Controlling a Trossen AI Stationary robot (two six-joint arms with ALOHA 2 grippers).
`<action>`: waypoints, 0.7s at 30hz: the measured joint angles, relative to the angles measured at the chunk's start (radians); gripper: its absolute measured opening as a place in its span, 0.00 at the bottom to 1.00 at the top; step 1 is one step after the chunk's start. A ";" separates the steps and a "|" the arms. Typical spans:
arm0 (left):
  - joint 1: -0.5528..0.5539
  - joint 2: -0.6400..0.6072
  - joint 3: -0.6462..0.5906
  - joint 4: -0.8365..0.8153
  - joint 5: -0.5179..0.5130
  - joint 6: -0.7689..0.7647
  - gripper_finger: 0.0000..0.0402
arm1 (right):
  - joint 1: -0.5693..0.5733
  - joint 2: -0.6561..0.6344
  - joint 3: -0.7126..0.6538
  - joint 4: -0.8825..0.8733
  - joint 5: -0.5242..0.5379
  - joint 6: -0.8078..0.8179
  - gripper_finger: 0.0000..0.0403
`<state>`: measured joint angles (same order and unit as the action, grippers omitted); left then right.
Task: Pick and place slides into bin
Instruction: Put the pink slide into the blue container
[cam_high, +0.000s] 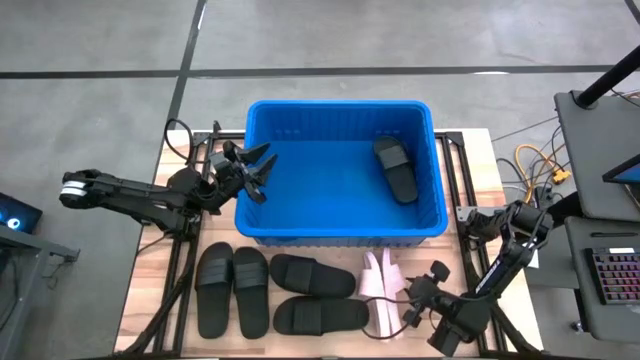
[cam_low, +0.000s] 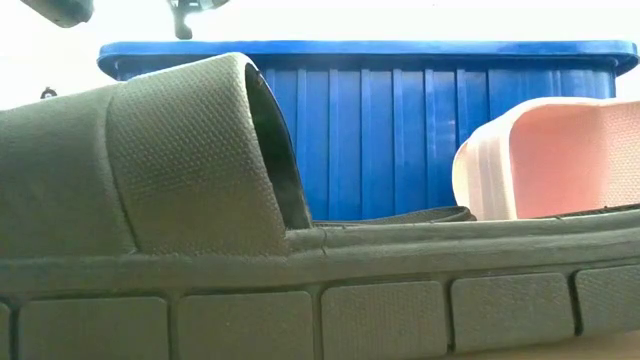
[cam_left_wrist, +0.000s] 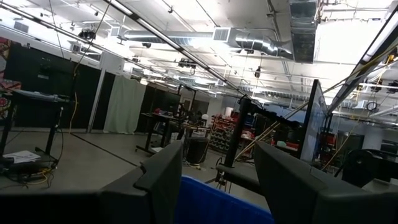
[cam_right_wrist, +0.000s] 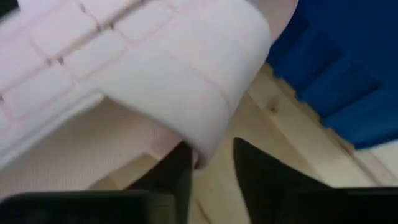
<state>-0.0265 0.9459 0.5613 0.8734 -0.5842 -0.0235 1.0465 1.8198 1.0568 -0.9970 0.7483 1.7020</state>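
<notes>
Pink slide (cam_high: 378, 283) on tabletop (cam_high: 150, 290) just before bin (cam_high: 340, 235); right gripper (cam_right_wrist: 211, 165) parted at strap edge. Likely light, bendy rubber; pinch strap. Left gripper (cam_high: 252, 170) spread, empty, over bin rim.

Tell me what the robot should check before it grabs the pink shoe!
1. Right gripper at the pink slide: ok, its fingers reach the strap edge.
2. Fingers apart enough to grip: ok, already closing.
3. Strap between the fingers: cannot tell.
4. Space in the bin: ok, only one black slide inside.
5. Left gripper out of the way: ok, it hangs open over the bin's left rim.
</notes>
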 joint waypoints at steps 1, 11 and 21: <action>0.000 0.000 0.000 0.000 0.000 0.000 0.46 | 0.000 0.000 0.001 0.001 -0.022 0.004 0.18; 0.000 0.000 0.000 0.000 0.000 0.002 0.46 | 0.007 -0.026 0.045 -0.060 -0.109 0.108 0.03; 0.000 0.000 0.000 -0.001 0.000 0.002 0.46 | 0.007 -0.089 0.261 -0.368 -0.155 0.045 0.02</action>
<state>-0.0265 0.9459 0.5613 0.8726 -0.5842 -0.0216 1.0538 1.7308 1.3179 -1.3652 0.5934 1.7473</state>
